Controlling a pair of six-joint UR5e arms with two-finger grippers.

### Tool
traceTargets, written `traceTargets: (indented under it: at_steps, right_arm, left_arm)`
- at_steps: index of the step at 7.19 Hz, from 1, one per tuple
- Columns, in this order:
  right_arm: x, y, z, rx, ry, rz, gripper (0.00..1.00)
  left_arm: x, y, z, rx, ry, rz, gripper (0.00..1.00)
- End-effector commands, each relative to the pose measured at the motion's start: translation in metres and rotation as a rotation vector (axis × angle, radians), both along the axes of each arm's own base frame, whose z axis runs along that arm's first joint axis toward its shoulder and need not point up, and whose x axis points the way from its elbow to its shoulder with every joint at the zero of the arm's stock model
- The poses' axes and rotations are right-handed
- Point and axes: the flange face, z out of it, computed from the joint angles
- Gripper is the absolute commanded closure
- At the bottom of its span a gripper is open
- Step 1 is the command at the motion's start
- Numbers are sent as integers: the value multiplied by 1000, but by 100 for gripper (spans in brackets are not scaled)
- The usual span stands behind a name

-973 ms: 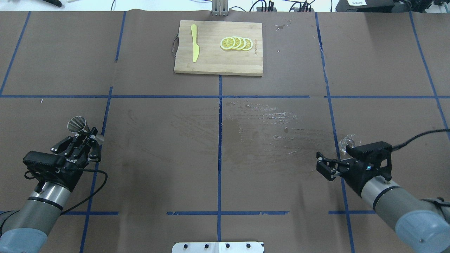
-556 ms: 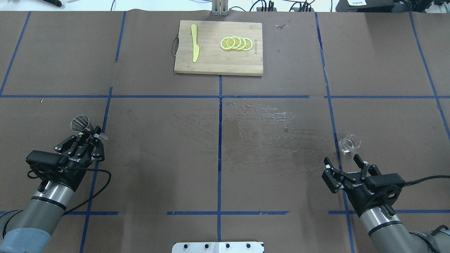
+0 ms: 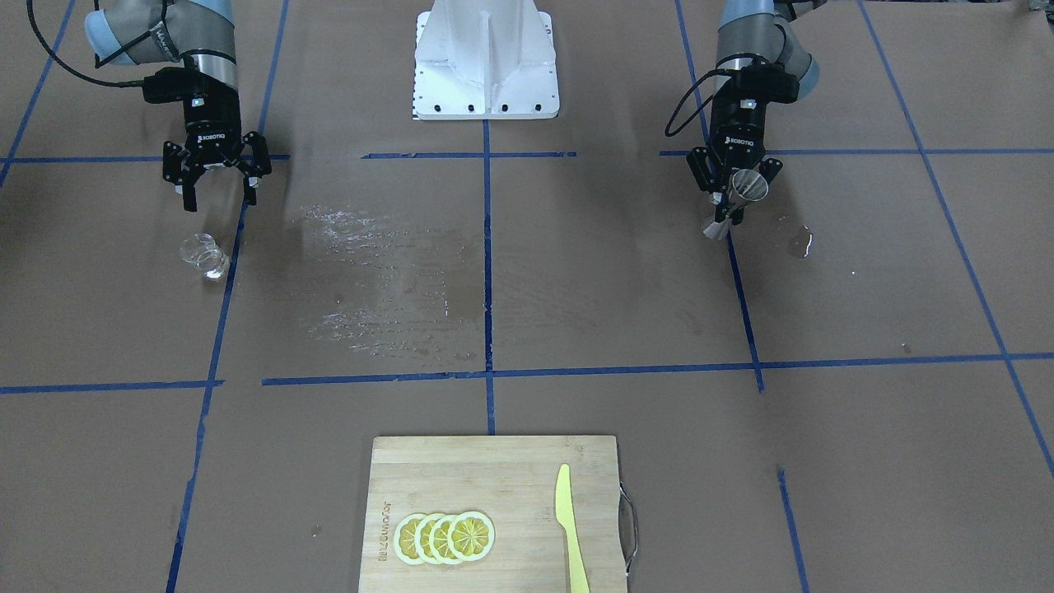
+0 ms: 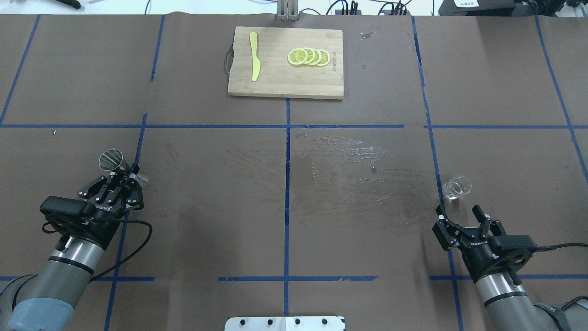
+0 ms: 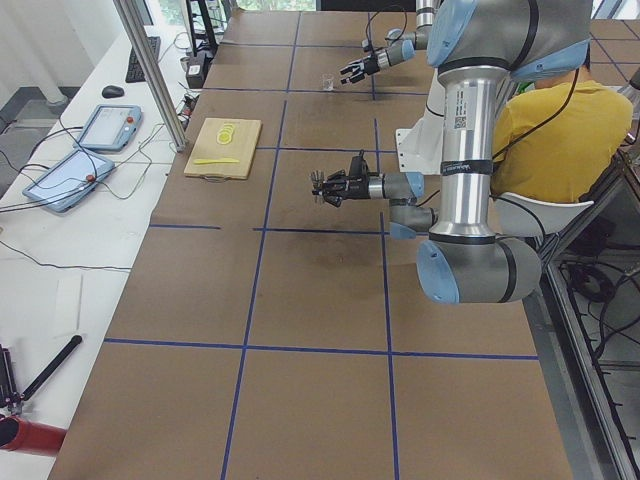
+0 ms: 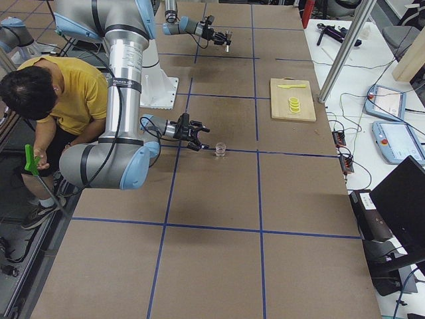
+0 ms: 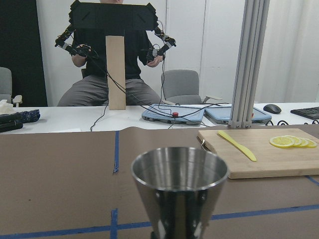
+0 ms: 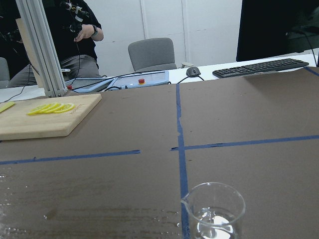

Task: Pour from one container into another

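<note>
The steel jigger [image 4: 111,160] is held by its narrow waist in my left gripper [image 4: 125,178], which is shut on it at the table's left side. Its wide mouth sits low in the middle of the left wrist view, where the jigger [image 7: 179,185] stands upright and its inside is visible. From the front, the jigger [image 3: 743,189] leans in the left gripper [image 3: 731,198]. The clear glass cup [image 4: 457,187] stands on the table at the right. My right gripper [image 4: 460,214] is open just behind it, not touching. The glass cup [image 8: 214,213] sits low in the right wrist view.
A wooden cutting board [image 4: 275,82] with lemon slices [image 4: 308,57] and a yellow knife [image 4: 254,56] lies at the far middle. A wet smear [image 4: 340,161] spreads over the table's centre. A small puddle [image 3: 800,240] lies near the left gripper.
My right gripper has turned and come down lower, staying open just behind the glass cup. The left gripper has carried the jigger slightly rightward and forward.
</note>
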Motion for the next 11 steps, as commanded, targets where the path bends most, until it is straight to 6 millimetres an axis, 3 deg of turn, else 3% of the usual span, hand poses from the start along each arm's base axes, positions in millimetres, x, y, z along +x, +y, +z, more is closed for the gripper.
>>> traceTargets:
  at_steps: [1,4,6,11]
  right_arm:
    - [-2,-10,22,-9,42,18,2]
    - [1,-25,27,-43,82,4,2]
    - [-14,-42,24,-47,119,8,2]
    - [-20,-51,31,-49,146,17,4]
  left_arm:
    - [1,-1,-2,1,4,-2,100]
    - [1,-1,-1,0,4,-2,100]
    - [1,0,-2,0,5,-1,100]
    - [1,-1,-2,0,5,-2,100]
